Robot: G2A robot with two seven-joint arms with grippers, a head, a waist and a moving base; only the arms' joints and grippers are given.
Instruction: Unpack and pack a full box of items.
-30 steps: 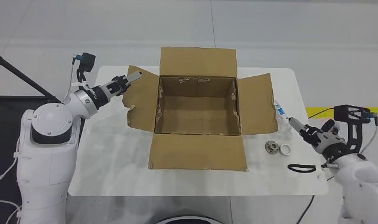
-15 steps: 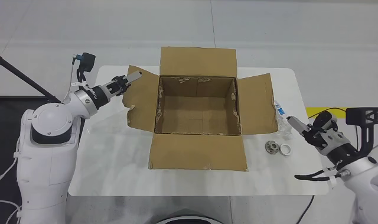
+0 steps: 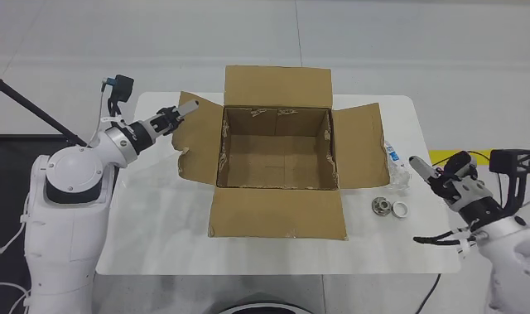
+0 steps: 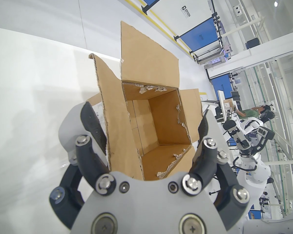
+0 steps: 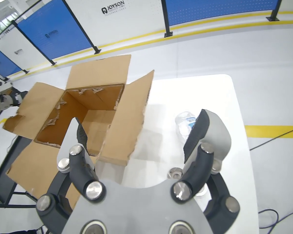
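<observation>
The left gripper [image 4: 145,113] has its jaws spread wide, with nothing clamped. The torn edge of the box's left flap [image 4: 107,113] stands up between its two fingers, close to one of them. Whether that finger touches the cardboard is hard to tell from this angle. In the top view this gripper [image 3: 185,108] sits at the flap's far outer corner, above the table [image 3: 157,231].

The right gripper [image 5: 139,122] also has its jaws apart and empty. It hangs over the table's right edge [image 3: 418,165], just beside a clear plastic bottle [image 3: 396,163] that lies on its side there. From the right wrist the bottle [image 5: 183,122] shows partly behind one finger pad.

The box [image 3: 277,86] stands in the middle of the table with all four flaps folded outward and a bare cardboard floor inside. On the table near its right front corner lie a small metal part [image 3: 382,205] and a white ring [image 3: 400,209], touching or nearly so.
</observation>
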